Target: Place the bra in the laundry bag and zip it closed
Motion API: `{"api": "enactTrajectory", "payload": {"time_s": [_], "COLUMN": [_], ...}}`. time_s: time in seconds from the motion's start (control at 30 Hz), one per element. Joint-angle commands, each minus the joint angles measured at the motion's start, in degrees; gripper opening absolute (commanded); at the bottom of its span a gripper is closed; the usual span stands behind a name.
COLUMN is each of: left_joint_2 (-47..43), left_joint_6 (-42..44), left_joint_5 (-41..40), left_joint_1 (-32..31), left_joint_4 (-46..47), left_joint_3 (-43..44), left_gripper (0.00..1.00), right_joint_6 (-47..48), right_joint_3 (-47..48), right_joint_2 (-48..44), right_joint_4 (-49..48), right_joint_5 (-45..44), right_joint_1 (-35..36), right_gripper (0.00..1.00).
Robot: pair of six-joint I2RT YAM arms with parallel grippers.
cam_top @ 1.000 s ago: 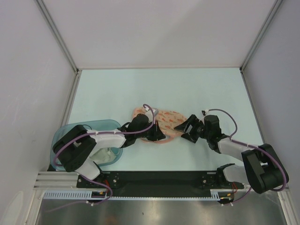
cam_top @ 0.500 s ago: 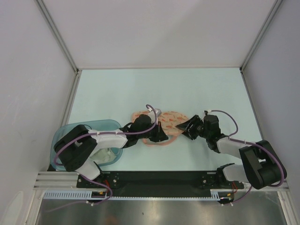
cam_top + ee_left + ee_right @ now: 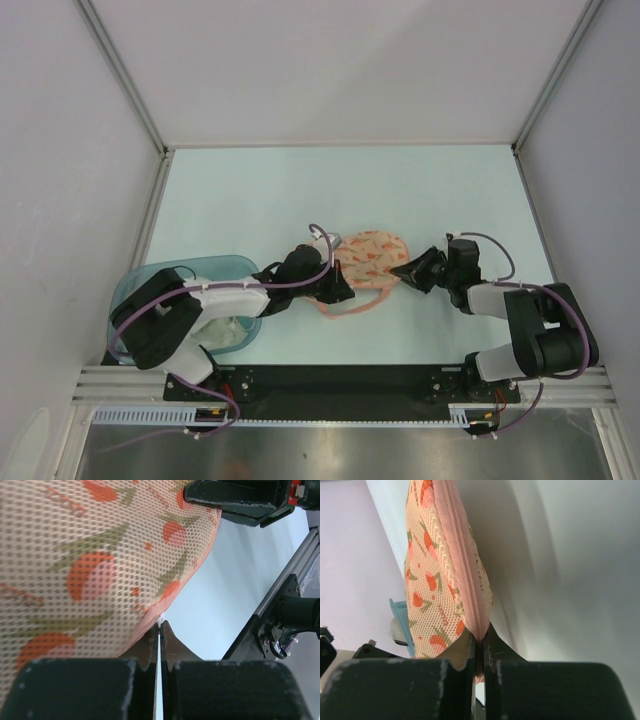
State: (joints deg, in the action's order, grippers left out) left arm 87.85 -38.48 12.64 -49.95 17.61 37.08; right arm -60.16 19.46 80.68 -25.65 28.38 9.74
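table [image 3: 250,200]: laundry bag [image 3: 365,258] mid-table between both arms; bra unseen, presumably inside | right gripper [image 3: 406,272]: jaws pressed onto bag's zip [image 3: 460,555] end; use as anchor, keep seam taut | left gripper [image 3: 340,287]: jaws pinching white tab [image 3: 160,621] at rim, likely the pull; draw along curve, low and steady

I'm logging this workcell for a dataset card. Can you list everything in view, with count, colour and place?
laundry bag: one, peach mesh with orange-red print, table centre
tub: one, translucent teal, table's near-left corner
white garment: one, white, in the tub
table: one, pale mint, under everything
bra: not visible in any view
left arm: one, black and white, jaws shut at the bag's rim
right arm: one, black and white, jaws shut on the bag's zip seam
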Motion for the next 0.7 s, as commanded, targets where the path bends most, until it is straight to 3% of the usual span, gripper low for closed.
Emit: {"api": "enactTrajectory", "payload": {"time_s": [0.0,0.37,0.53,0.67], "left_joint_2": [-5.23,-10.86,-12.35,-13.15], "left_joint_6": [1.3,2.62,1.39,0.78], "left_joint_5": [0.36,-0.34,0.89,0.45], "left_joint_1": [0.65,1.61,1.44,1.44], "left_joint_4": [-1.96,-5.91,-5.83,-5.57], "left_joint_3": [-1.83,-5.26,-6.75,-7.11], "left_gripper": [0.0,0.0,0.0,0.0], "right_joint_6": [8.74,22.01,25.26,26.59], "right_joint_3": [4.79,12.96,14.11,11.83], "right_joint_2": [1.67,1.4,1.32,-4.63], "right_joint_4": [2.79,16.5,21.95,27.21], "right_joint_5": [-1.4,-6.41,-5.44,-6.41], "right_joint_1": [-3.41,-3.94,-3.85,-3.32], "right_gripper": [0.01,0.24,0.56,0.77]}}
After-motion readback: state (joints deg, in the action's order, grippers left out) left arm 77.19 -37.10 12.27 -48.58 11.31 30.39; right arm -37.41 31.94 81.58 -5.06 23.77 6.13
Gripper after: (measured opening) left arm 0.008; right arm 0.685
